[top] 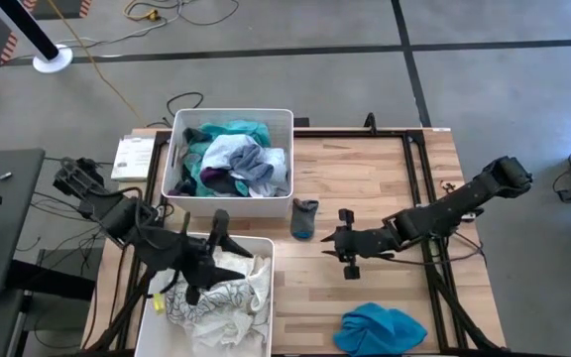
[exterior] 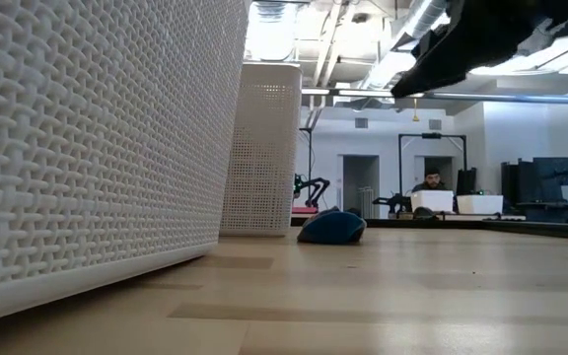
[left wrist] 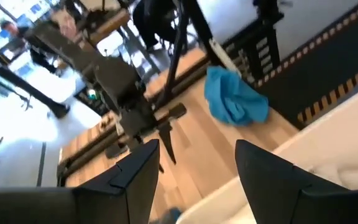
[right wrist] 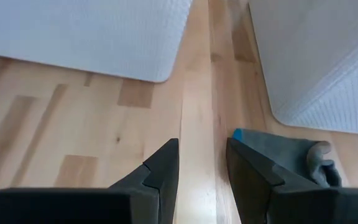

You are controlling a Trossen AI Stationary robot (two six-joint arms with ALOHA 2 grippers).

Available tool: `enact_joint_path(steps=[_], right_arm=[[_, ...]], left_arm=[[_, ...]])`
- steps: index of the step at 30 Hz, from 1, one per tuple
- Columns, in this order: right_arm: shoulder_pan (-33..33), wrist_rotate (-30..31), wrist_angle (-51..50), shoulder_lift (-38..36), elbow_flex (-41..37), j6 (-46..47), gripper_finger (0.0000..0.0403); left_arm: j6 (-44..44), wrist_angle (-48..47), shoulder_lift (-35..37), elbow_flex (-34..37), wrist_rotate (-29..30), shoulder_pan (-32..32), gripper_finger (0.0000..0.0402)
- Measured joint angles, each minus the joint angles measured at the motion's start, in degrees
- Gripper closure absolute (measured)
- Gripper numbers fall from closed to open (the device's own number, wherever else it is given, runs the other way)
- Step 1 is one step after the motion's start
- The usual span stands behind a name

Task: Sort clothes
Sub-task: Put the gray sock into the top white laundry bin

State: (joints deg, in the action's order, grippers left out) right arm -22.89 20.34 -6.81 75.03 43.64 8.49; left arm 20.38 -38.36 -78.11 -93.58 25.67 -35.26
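Note:
Coloured clothes (top: 234,164) in teal, grey, navy and white fill the far white bin (top: 284,119). White clothes (top: 221,297) lie in the near white bin (top: 263,327). A small dark blue-grey sock (top: 303,218) lies on the table beside the far bin; it also shows in the right wrist view (right wrist: 291,155) and the low view (exterior: 331,227). A bright blue garment (top: 380,329) lies at the table's near edge and shows in the left wrist view (left wrist: 234,99). My left gripper (top: 216,260) hovers open and empty over the near bin. My right gripper (top: 328,242) is open and empty, tilted, just right of the sock.
The two bins stand close together at the table's left with a narrow gap (right wrist: 219,37) between them. A dark metal frame (top: 419,188) runs along the table's right side. Bare wood (top: 365,178) lies between bins and frame. A person (exterior: 432,182) sits far behind the table.

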Motion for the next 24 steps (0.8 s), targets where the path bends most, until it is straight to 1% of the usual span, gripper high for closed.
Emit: enact_joint_path(steps=[2, 4, 6, 8, 14, 18, 20, 24], right_arm=[[0.8, 0.0, 0.5, 1.8, 0.0, 0.0, 0.0257], [1.5, -0.4, 1.0, 4.1, 0.0, 0.0, 0.0257], [2.2, -0.7, 3.1, 6.9, 0.0, -0.3, 0.0257], [2.6, -0.8, 4.6, 9.6, 0.0, -1.0, 0.0257], [4.3, -0.9, 9.6, 15.1, 0.0, -3.1, 0.0257], [6.5, -0.9, 10.6, 16.2, 0.0, -3.9, 0.0257], [7.6, -0.9, 10.6, 16.2, 0.0, -3.8, 0.0257], [9.8, -0.8, 10.9, 16.2, 0.0, -3.9, 0.0257]], left_arm=[[-1.2, -1.1, 0.1, 0.6, 0.1, 0.6, 0.0196], [-2.4, -0.4, 1.0, 2.7, 0.1, 2.0, 0.0196], [-3.8, 0.5, 2.6, 6.0, 0.3, 2.6, 0.0196], [-5.1, 4.3, 4.5, 10.1, 0.1, 2.9, 0.0196], [-5.1, 20.9, 11.2, 24.3, -4.1, 1.8, 0.0196], [-3.1, 35.1, 15.2, 34.6, -9.8, 1.2, 0.0196], [-2.0, 42.4, 16.3, 39.3, -12.1, 1.1, 0.0196], [0.1, 54.8, 16.9, 46.6, -13.1, 1.2, 0.0196]])
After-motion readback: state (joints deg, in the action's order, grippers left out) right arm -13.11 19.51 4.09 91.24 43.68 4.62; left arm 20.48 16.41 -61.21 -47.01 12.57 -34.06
